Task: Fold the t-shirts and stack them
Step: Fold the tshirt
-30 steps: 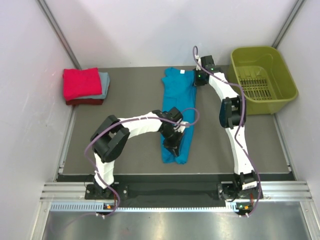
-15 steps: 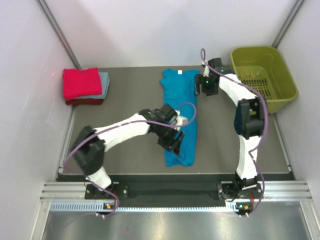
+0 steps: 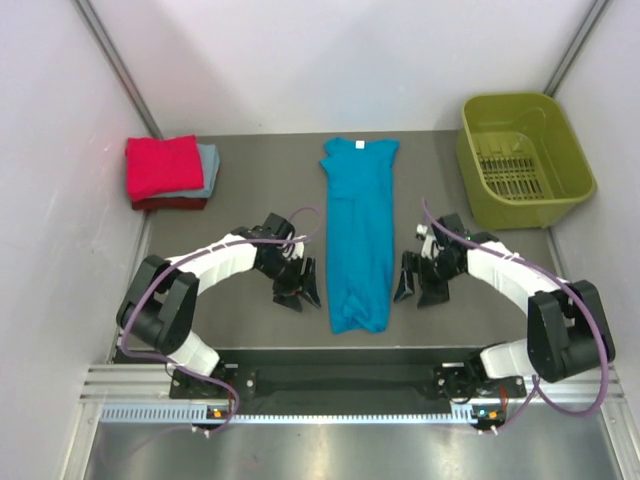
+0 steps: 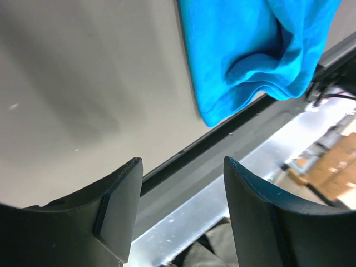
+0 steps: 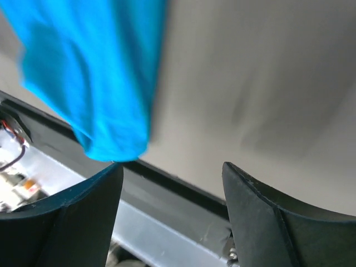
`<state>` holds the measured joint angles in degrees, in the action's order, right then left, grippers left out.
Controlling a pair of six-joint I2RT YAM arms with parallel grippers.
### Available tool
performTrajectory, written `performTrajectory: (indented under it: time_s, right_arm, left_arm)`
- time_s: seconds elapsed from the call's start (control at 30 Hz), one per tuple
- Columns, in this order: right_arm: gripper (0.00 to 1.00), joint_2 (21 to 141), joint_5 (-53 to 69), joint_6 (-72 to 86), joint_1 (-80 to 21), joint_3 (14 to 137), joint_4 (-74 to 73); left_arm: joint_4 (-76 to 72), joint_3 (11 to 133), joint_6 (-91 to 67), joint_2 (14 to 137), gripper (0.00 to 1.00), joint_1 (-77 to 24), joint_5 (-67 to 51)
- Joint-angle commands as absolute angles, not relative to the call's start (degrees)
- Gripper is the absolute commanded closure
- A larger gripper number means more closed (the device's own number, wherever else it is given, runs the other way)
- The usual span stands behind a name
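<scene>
Red shirt (image 3: 163, 165) sits folded on the grey-blue shirt (image 3: 209, 168) at far left, unchanged. Left gripper (image 3: 298, 290) has let go: jaws apart, empty, now over bare table (image 3: 250, 200) just left of the teal shirt's hem instead of on it. Teal shirt (image 3: 358, 235) lies mid-table as a long narrow strip, collar far, straighter than a second ago. Right gripper (image 3: 420, 287) is also released and empty, back from the collar end to just right of the hem. Basket (image 3: 525, 160) is at far right, same spot.

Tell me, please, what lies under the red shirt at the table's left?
Under the red shirt a pale grey-blue shirt pokes out on the right and a darker red edge along the near side. The rest is covered.
</scene>
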<state>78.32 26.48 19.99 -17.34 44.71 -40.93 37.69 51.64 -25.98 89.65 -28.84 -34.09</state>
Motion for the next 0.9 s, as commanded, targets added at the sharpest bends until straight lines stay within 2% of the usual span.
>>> performTrajectory:
  time_s: [0.0, 0.33, 0.53, 0.87]
  right_arm:
    - [0.28, 74.10, 30.84, 24.60, -16.53, 40.79, -38.06]
    - [0.31, 75.93, 39.81, 34.62, -15.56, 31.38, -25.51]
    - [0.33, 79.01, 43.15, 38.93, -15.56, 30.32, -18.73]
    - [0.37, 79.80, 44.30, 40.96, -16.78, 28.92, -16.17]
  left_arm:
    - [30.42, 49.75, -30.75, 89.91, 0.35, -27.78, -39.72]
    - [18.99, 40.00, -41.74, 91.40, 0.37, -27.07, -41.05]
    - [13.54, 39.72, -46.75, 96.32, 0.40, -27.25, -41.92]
    - [11.51, 42.10, -49.04, 101.42, 0.43, -30.59, -42.45]
